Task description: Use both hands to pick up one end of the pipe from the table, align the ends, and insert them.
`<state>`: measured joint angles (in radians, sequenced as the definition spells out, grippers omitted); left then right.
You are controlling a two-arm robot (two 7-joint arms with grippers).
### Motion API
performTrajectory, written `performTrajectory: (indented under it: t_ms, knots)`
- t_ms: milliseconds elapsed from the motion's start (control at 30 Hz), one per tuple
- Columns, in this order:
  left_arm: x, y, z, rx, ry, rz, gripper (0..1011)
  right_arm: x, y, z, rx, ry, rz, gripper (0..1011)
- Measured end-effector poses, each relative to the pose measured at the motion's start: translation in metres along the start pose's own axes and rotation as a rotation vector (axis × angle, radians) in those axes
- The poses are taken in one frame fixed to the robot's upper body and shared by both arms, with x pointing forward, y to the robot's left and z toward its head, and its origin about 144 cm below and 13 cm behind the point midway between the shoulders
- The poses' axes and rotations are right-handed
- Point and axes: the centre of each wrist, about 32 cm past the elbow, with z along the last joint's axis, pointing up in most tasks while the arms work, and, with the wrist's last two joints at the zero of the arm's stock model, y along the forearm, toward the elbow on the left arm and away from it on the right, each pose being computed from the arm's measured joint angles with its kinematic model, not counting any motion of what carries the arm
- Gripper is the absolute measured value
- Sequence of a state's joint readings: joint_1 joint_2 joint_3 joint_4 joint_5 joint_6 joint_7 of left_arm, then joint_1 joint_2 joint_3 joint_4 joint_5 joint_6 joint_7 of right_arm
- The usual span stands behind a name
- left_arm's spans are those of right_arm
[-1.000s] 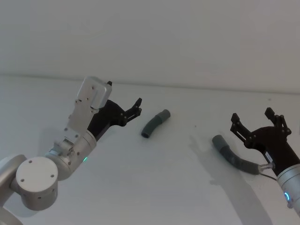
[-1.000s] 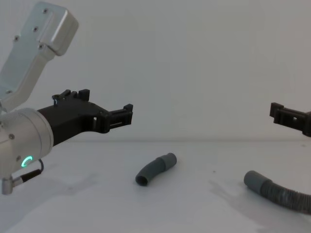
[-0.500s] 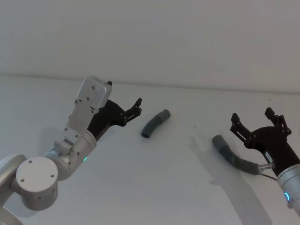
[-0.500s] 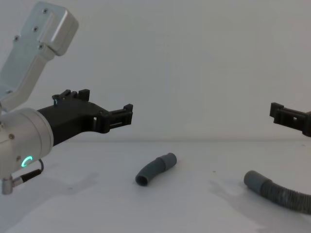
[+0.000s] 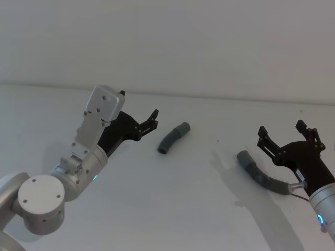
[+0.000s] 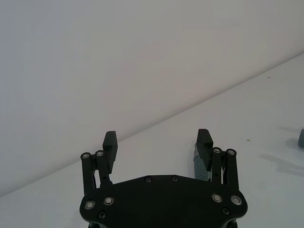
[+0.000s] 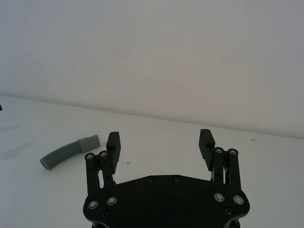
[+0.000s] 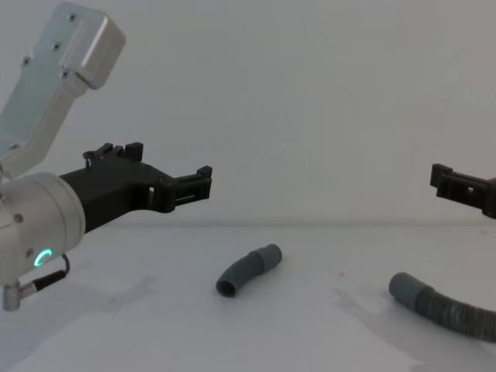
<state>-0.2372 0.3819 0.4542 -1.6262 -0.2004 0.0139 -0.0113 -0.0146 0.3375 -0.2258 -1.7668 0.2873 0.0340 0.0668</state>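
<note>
The short grey curved ribbed pipe piece (image 5: 172,137) lies near the middle of the pale grey-white flat tabletop (image 5: 172,209), and the long grey ribbed hose (image 5: 260,175) lies over on the right, well apart from it. The black left gripper (image 5: 153,120) hangs in the air just left of the short piece, its fingers (image 6: 110,145) spread apart and empty. The black right gripper (image 5: 281,130) hangs above the long hose, near its smooth dark cuff (image 5: 243,157), and its fingers are wide apart too. I think the job now is to come down and grab. To do it well, each gripper should go down with one finger on each side of its pipe and squeeze the ribbed part a little way back from the end (so the smooth cuff sticks out free for joining). The short piece looks light and may roll, so the left gripper should close slowly and straight across it. The long hose is bendy, so a hold close to its cuff should stop that end drooping
</note>
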Motion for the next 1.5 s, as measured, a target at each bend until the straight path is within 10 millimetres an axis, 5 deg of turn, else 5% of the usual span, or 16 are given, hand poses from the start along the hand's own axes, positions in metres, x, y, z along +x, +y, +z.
performTrajectory:
  t_ms: [667,1500]
  knots:
    - [0.007,-0.019,0.01,0.093,0.078,-0.095,1001,0.013,0.012,0.012,-0.077,-0.047,0.096,1001]
    - [0.007,-0.081,0.008,0.308,0.166,-0.149,1001,0.053,0.036,0.019,-0.277,-0.084,0.192,1001]
